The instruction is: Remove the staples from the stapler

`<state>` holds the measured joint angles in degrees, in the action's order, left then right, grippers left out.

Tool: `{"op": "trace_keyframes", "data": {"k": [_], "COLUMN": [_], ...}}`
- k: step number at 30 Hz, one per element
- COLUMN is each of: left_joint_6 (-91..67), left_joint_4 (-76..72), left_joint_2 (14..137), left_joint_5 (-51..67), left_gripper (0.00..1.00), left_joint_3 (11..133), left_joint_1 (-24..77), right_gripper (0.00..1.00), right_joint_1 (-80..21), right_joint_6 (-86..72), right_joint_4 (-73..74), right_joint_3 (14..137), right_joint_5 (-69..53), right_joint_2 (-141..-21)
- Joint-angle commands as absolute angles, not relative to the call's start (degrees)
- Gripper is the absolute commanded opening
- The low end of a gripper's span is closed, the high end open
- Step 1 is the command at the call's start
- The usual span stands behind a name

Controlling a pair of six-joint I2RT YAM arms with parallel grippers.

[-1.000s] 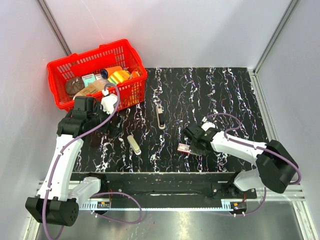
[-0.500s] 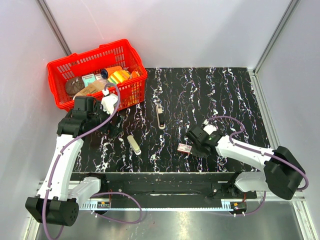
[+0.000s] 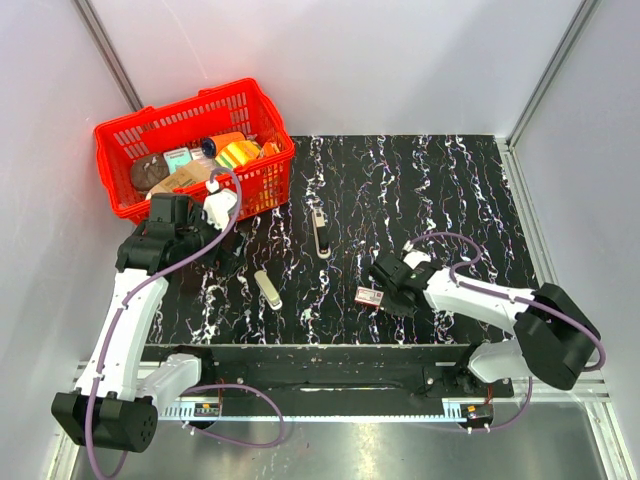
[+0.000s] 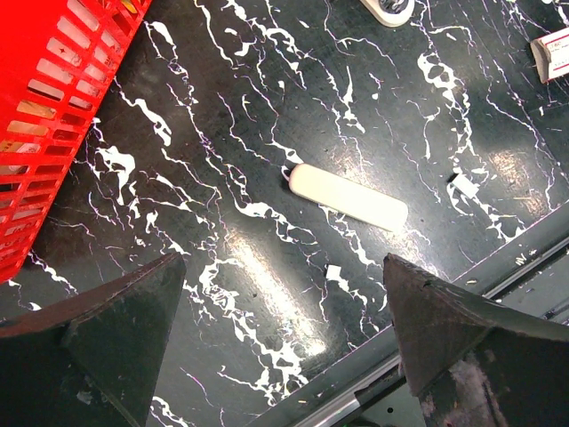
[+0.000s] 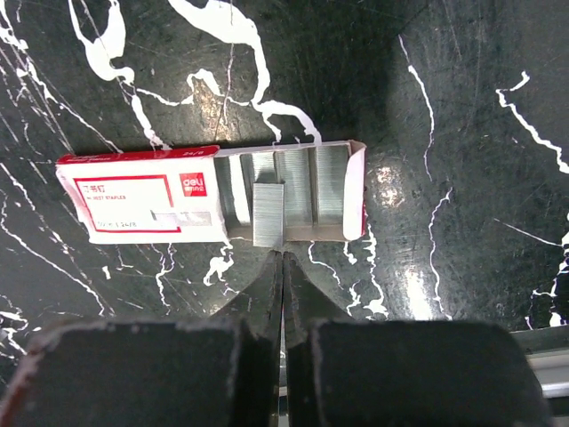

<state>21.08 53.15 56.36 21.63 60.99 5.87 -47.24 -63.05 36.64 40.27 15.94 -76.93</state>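
- Because my right claw [image 5: 283, 262] is pressed shut with its tips right at the near side of the open box [image 5: 209, 196], any push forward could shove the box along the counter [image 3: 450, 190] or tip it.
- One strip [image 5: 268, 213] lies loose across the box's near lip, just off my tips. I see nothing between my fingers, so a nudge would likely knock it onto the counter, where the white veining would hide it.
- My left claw [image 4: 283, 267] hangs wide open and empty above the bar [image 4: 348, 197], near the near edge. That bar is all pale cream and about the stapler's size, so closing there would take the wrong thing.
- My left arm sits close to the basket [image 3: 120, 135] at the far left corner, and a careless swing could catch its rim.
- My target, the stapler [image 3: 320, 236], lies flat about mid-counter, a little left of centre, well apart from both claws.
- It is a slim black bar with a silver-cream top piece, its length running from far edge toward near edge.
- Whether it is loaded I cannot tell.
- So thin and low, it would likely slip from a shallow pinch.
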Motion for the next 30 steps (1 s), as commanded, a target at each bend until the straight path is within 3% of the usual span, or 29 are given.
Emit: {"op": "trace_keyframes", "data": {"k": [1,26,30], "left_joint_6": [21.7,22.0,22.1], "left_joint_4": [51.1,50.6,50.6], "left_joint_2": [55.9,55.5,55.6], "left_joint_5": [21.7,23.0,22.6], "left_gripper": [0.99,0.99,0.99], "left_joint_3": [60.8,59.7,58.9], "left_joint_1": [5.5,5.5,5.5], "right_gripper": [0.0,0.0,0.18], "right_joint_1": [-47.9,-48.0,-50.8], "right_joint_6": [-61.5,-58.6,-55.9], "right_joint_4": [36.6,35.6,31.4], "right_joint_3": [43.4,47.5,51.8], "right_joint_5": [19.0,17.3,16.4], "right_joint_2": [-78.0,-74.5,-78.0]}}
